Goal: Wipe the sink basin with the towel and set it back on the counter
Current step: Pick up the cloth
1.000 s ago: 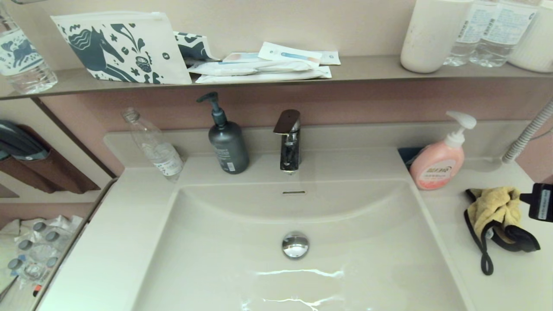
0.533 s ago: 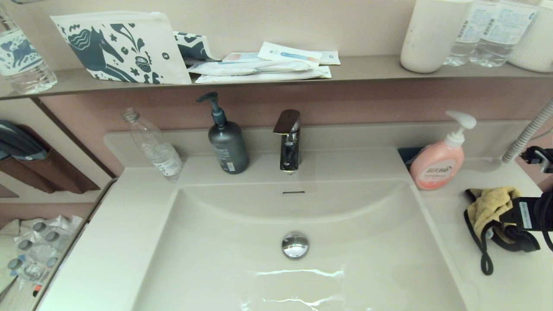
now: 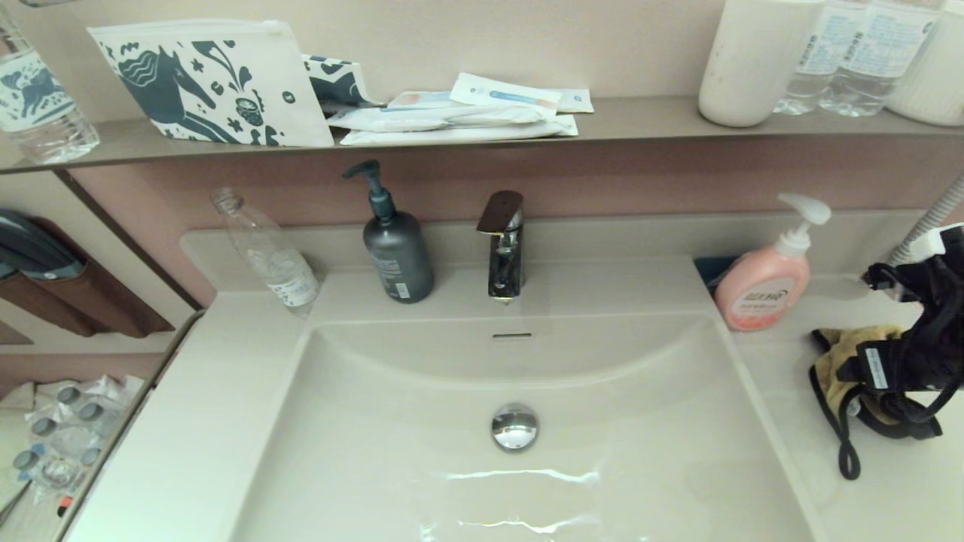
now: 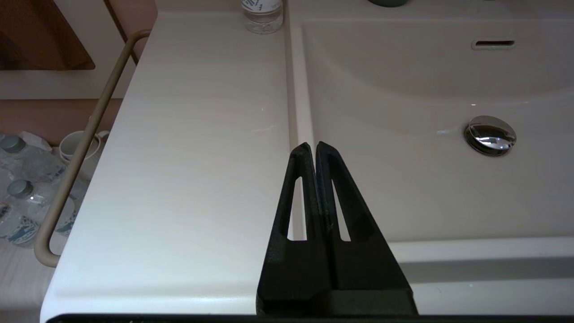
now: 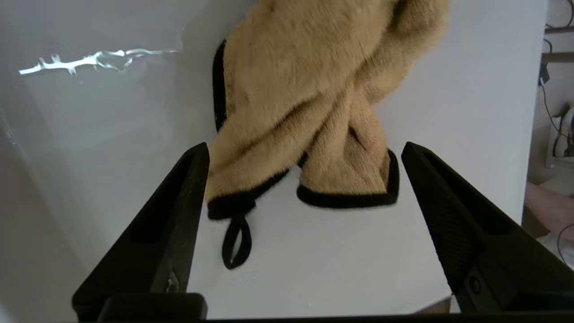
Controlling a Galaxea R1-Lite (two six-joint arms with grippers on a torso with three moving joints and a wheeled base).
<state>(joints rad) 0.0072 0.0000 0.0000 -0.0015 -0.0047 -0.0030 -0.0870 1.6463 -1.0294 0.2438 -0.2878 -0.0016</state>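
Left gripper [image 4: 312, 148]: fingers pressed together, empty, parked over front counter [image 4: 188, 157] edge beside sink basin [image 3: 512, 482]. Right gripper [image 5: 305, 152]: jaws spread wide, nothing held, straddling towel [image 5: 309, 103] w/o clamping. Towel crumpled on counter, right of basin. Pink soap bottle [image 3: 762, 290] just behind towel.

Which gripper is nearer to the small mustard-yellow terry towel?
Right. The right gripper hangs open directly over the mustard-yellow terry towel on the off-white counter; the left gripper, shut, hangs at the off-white basin's opposite edge.
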